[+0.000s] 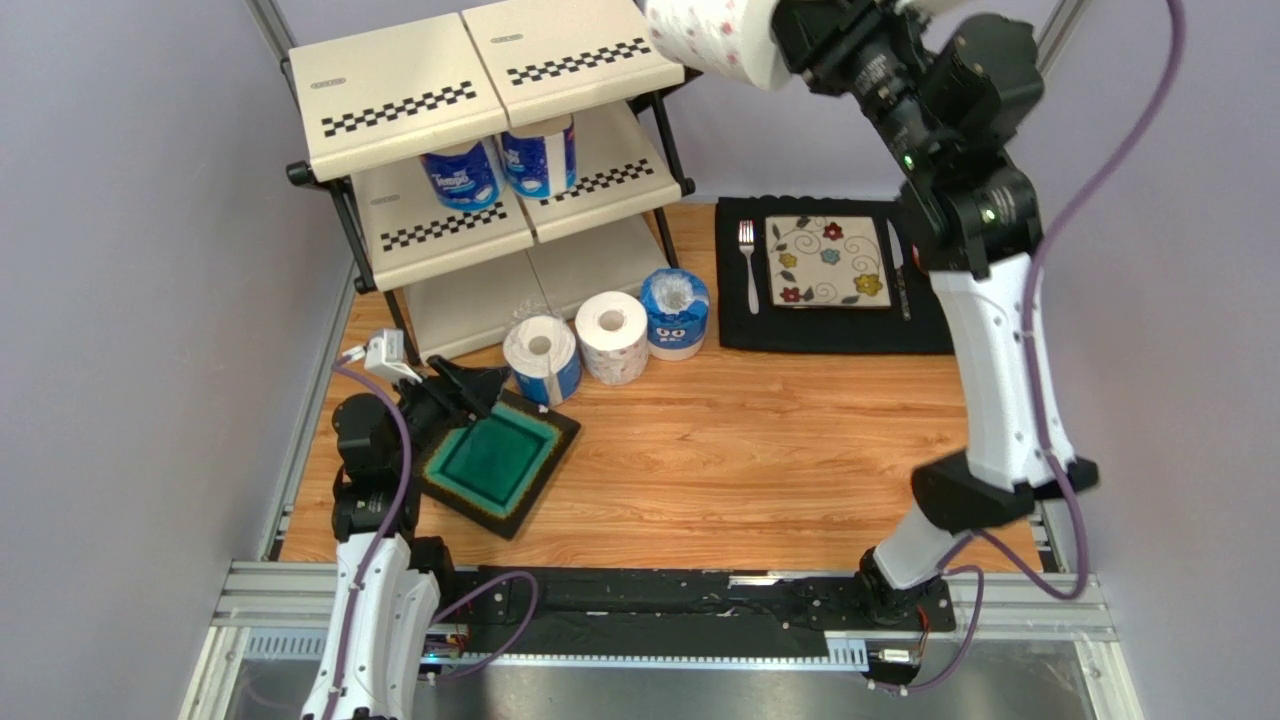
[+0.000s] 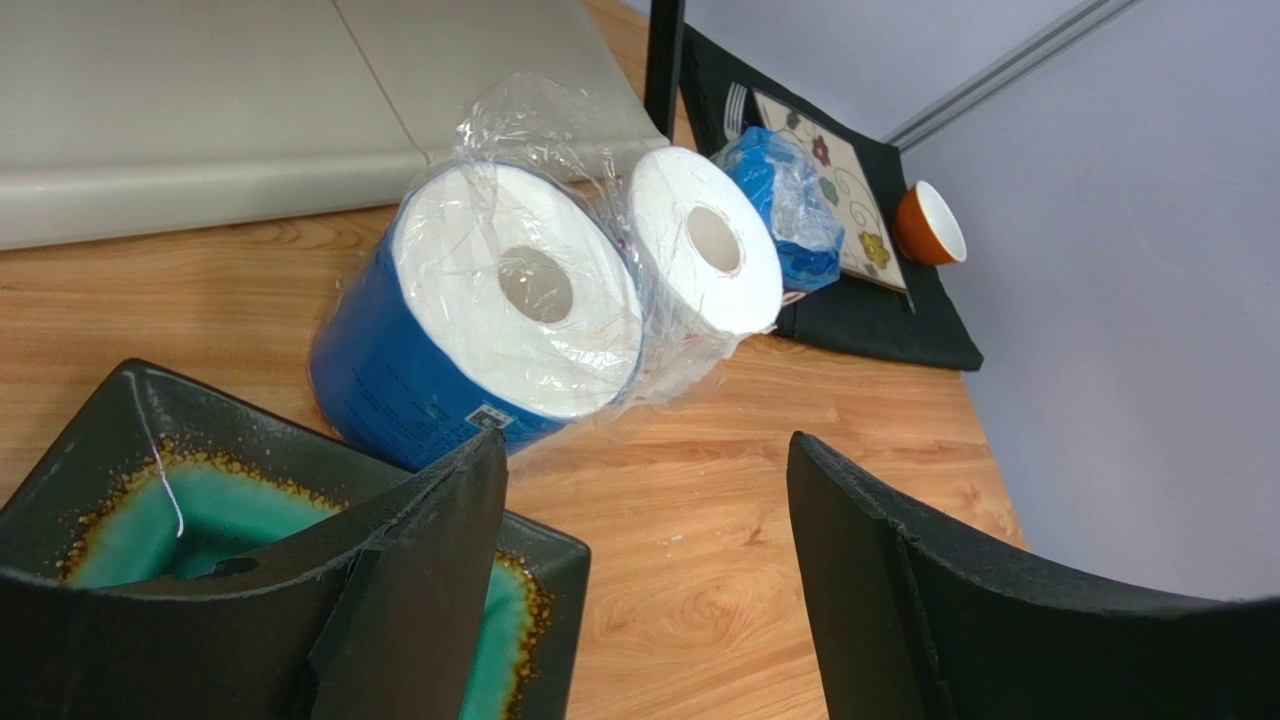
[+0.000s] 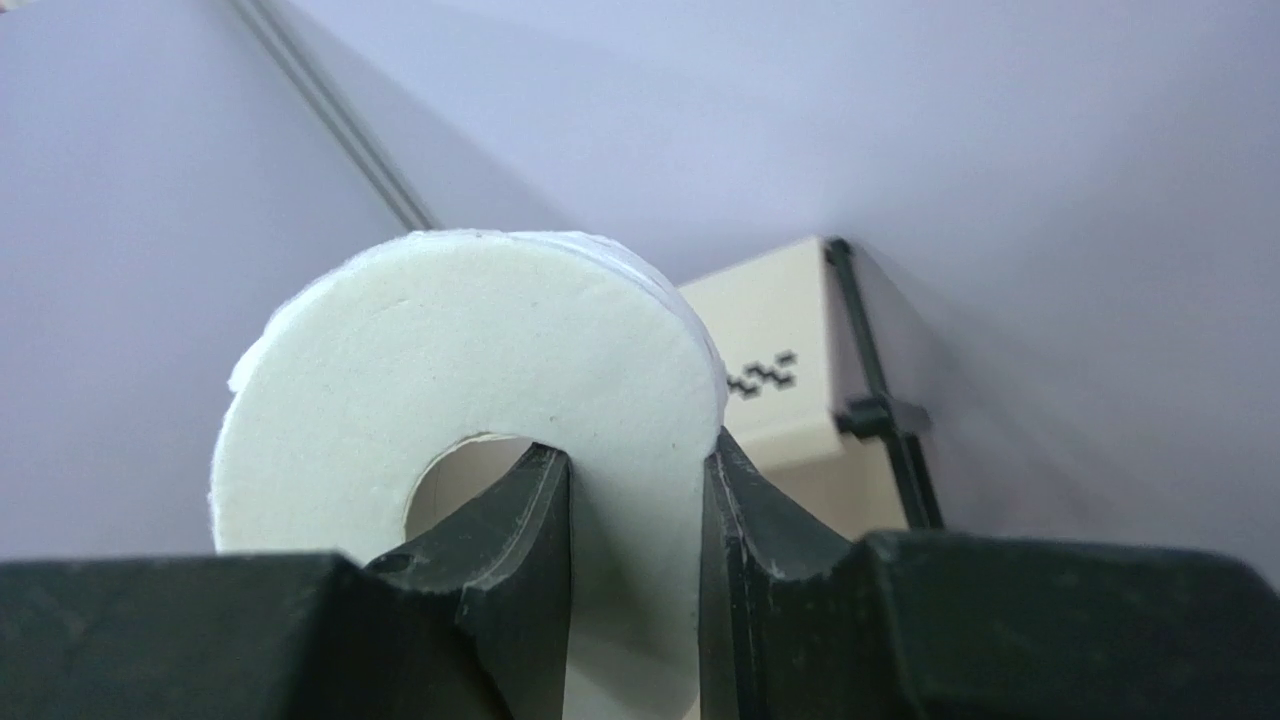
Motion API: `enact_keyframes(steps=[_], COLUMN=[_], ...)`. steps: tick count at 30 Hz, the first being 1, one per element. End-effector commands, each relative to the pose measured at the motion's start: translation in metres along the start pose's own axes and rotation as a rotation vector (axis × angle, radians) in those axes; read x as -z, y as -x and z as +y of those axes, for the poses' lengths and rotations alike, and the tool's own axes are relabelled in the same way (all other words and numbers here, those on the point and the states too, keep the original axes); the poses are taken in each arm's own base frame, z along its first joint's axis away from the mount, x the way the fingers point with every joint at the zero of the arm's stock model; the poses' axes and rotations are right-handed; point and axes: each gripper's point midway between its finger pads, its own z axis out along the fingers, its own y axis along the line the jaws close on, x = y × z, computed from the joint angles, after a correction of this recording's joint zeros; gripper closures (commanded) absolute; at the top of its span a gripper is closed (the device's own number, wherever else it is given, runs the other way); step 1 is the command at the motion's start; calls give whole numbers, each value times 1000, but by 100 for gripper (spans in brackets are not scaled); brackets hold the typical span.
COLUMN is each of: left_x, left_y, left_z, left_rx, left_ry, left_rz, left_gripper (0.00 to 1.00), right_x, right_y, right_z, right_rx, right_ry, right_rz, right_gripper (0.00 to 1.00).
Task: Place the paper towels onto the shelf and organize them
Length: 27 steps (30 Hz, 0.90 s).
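Pinching the wall of a patterned roll [image 3: 451, 345], the right gripper [image 3: 631, 518] is closed tight on it. One finger sits inside the hollow core and the other on the outer face, so the roll juts out ahead of the jaws. The shelf [image 3: 769, 375] lies beyond and below the fingers.

The step in hand looks like setting this roll on the top tier. To do it well:
- Carry the roll fully over the cream panel.
- Lower it until the paper bears on the surface, and only then let go. A release from height would likely send it rolling off an edge.
- Stand it on a flat end, as the two blue-wrapped rolls [image 1: 501, 165] on the tier beneath appear to stand, which should keep it steady.

The left gripper [image 2: 643, 465] is spread wide and holds nothing, low over a green dish [image 2: 196, 510]. The three more rolls [image 1: 613, 335] wait just ahead of it on the table [image 1: 751, 450].

The right wrist view alone shows how the fingers bite the roll, which the gripper body hides from above. The overhead view alone shows the roll's floral print and that it hangs beside the top panel's far corner, not yet over it. The left wrist view adds an orange bowl [image 2: 932, 225] on the placemat [image 2: 887, 323], which I cannot find from above.
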Motion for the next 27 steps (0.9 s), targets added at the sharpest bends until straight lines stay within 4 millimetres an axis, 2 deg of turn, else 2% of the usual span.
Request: enact_keyframes(steps=[1, 2, 5, 9, 12, 15, 21, 22, 23, 24, 25, 27], left_x=[3, 3, 3, 3, 3, 2, 3, 3, 3, 3, 4, 4], left_y=[10, 10, 9, 6, 4, 4, 5, 6, 5, 5, 6, 6], left_z=[-15, -15, -15, -12, -9, -9, -10, -11, -11, -10, -11, -11], left_rx=[-20, -18, -13, -8, -3, 4, -5, -9, -10, -12, -13, -10], left_ry=[-40, -36, -38, -32, -27, -31, -32, -32, -29, -28, -29, -29], left_rz=[-14, -14, -11, -9, -9, -12, -11, -12, -10, -11, -13, -13], left_gripper=[23, 23, 23, 23, 23, 23, 23, 23, 23, 23, 23, 23], right_x=[-42, -43, -53, -66, -70, -68, -64, -66, -57, -54, -52, -33], right_y=[-32, -26, -27, -39, -50, -51, -49, -59, -48, -48, -46, -45], right_z=[46, 54, 65, 70, 81, 90, 87, 80, 83, 81, 74, 56], right_rx=[37, 39, 49, 85, 95, 113, 124, 128, 136, 140, 142, 143], right_ry=[303, 337, 397, 409, 430, 438, 411, 391, 395, 383, 340, 235], right_rz=[114, 92, 44, 13, 9, -15, -22, -1, -26, -19, -22, 28], right_gripper=[99, 99, 99, 100, 100, 100, 100, 100, 100, 100, 100, 100])
